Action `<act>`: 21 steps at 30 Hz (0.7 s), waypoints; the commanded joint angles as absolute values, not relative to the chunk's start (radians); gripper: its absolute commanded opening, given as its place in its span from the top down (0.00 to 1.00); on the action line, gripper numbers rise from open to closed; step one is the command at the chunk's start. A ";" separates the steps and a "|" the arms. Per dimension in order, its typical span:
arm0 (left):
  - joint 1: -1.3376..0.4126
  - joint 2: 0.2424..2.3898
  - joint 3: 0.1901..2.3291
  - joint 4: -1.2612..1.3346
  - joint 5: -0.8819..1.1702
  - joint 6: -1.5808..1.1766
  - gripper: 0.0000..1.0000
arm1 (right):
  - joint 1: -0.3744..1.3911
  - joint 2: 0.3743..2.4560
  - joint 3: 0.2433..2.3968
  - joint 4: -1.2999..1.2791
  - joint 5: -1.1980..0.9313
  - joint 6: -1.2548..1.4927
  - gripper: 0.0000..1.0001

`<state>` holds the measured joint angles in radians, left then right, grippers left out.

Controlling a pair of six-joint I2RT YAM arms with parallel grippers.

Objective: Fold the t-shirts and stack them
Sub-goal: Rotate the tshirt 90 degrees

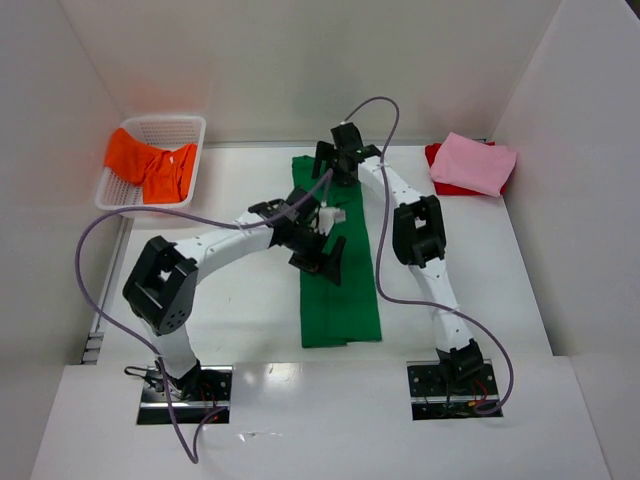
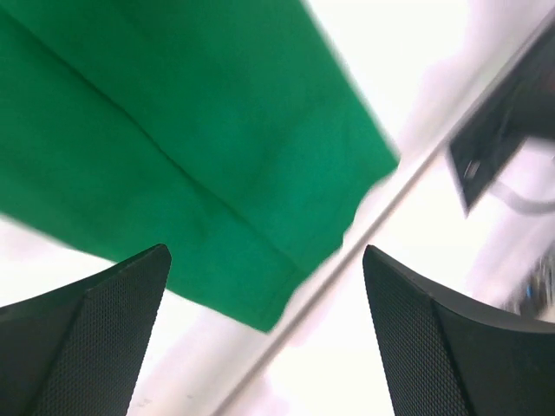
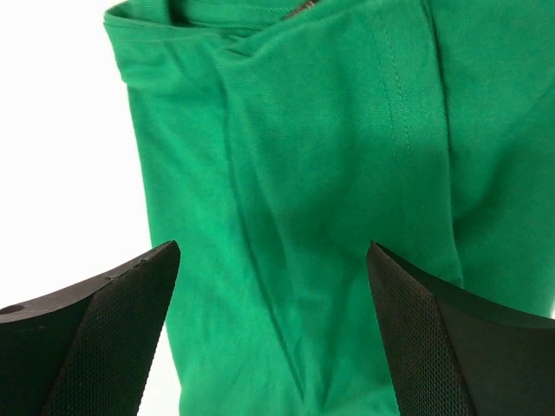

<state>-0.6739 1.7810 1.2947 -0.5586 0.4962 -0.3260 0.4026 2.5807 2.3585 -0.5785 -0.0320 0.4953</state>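
Left jaws stand spread over the middle of the green t-shirt [image 1: 342,305], right jaws spread over its collar end, neither holding cloth. Bare bench [image 1: 250,300] flanks both long edges of this folded strip. The pink t-shirt [image 1: 474,163] lies well right of it, the orange t-shirt [image 1: 150,165] well left.

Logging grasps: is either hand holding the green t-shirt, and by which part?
Nothing is held: the left hand and right hand both hover open over the green t-shirt.
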 commanded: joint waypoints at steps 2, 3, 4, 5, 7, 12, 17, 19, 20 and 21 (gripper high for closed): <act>-0.565 1.682 1.450 -0.547 0.425 -0.342 0.01 | 0.338 2.358 2.371 -0.552 -0.080 0.479 0.05; -0.502 1.690 1.472 -0.521 0.425 -0.342 0.01 | 0.325 2.327 2.345 -0.535 -0.080 0.479 0.05; -0.497 1.700 1.489 -0.510 0.415 -0.342 0.01 | 0.324 2.310 2.329 -0.526 -0.080 0.479 0.05; -0.453 1.715 1.508 -0.509 0.403 -0.350 0.01 | 0.310 2.296 2.313 -0.516 -0.080 0.479 0.05; -0.394 1.776 1.557 -0.452 0.386 -0.372 0.01 | 0.285 2.276 2.273 -0.498 -0.092 0.479 0.05; -0.304 1.859 1.578 -0.270 0.437 -0.435 0.01 | 0.251 2.252 2.140 -0.438 -0.130 0.452 0.06; -0.259 2.026 1.687 -0.163 0.529 -0.468 0.01 | 0.249 2.268 2.035 -0.361 -0.212 0.440 0.19; -0.259 2.071 1.722 -0.152 0.529 -0.460 0.01 | 0.249 2.280 2.023 -0.348 -0.239 0.440 0.23; -0.259 2.089 1.739 -0.148 0.529 -0.450 0.01 | 0.249 2.296 2.023 -0.342 -0.256 0.437 0.23; -0.259 2.109 1.756 -0.141 0.529 -0.435 0.01 | 0.249 2.309 2.023 -0.342 -0.273 0.431 0.25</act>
<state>-0.2511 2.0553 1.6687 -0.2374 0.4746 -0.4484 0.2380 2.2828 2.0335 -0.4177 -0.1850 0.4603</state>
